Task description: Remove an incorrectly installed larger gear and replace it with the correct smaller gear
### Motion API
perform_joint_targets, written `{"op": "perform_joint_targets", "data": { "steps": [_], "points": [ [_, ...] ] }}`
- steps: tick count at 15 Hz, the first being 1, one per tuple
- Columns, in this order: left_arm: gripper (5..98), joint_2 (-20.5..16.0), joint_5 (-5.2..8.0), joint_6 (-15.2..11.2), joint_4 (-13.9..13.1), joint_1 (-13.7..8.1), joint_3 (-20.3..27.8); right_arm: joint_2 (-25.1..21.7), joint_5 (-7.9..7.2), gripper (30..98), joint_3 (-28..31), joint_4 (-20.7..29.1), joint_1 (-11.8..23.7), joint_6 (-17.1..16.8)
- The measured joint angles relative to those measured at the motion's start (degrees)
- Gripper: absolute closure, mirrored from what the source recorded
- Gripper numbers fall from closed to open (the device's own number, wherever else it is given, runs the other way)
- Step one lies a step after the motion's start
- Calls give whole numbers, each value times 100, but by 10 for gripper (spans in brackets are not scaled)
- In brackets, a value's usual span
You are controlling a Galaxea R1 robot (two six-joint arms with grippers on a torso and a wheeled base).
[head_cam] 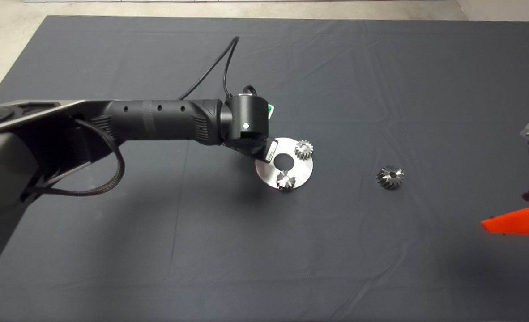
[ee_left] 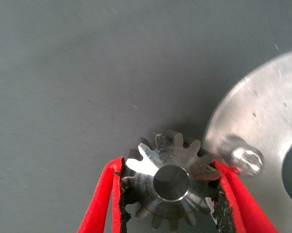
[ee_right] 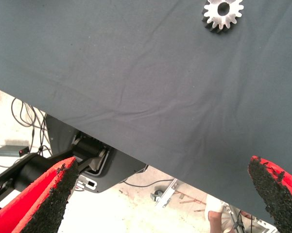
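Left gripper (ee_left: 170, 194) clamps the smaller gear (ee_left: 171, 182) beside the plate's peg (ee_left: 243, 160) — misalignment could jam it. Right gripper (ee_right: 160, 194) waits, fingers spread.

Four gears: two small silver gears (head_cam: 304, 149) (head_cam: 286, 180) on one round steel plate (head_cam: 301, 167), one larger gear (head_cam: 390, 177) at its three o'clock, one smaller gear (ee_left: 171, 181) gripped.

left hand (ee_left: 172, 204) hidden under wrist, disc (ee_left: 262, 126) edge-cropped
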Motion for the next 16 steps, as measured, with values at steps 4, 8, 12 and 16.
{"op": "perform_joint_targets", "data": {
  "steps": [4, 8, 12, 16],
  "points": [
    [721, -162, -10, 5, -120, -339, 0, -1, 0, 362, 0, 0, 0, 0],
    [722, -243, 1, -30, -336, -420, 241, 0, 2, 362, 0, 0, 2, 0],
    [723, -207, -16, -795, -529, -436, 796, 0, -2, 362, 0, 0, 0, 0],
    [723, -150, -112, -1020, -590, -436, 807, 2, 0, 362, 0, 0, 0, 0]
  ]
}}
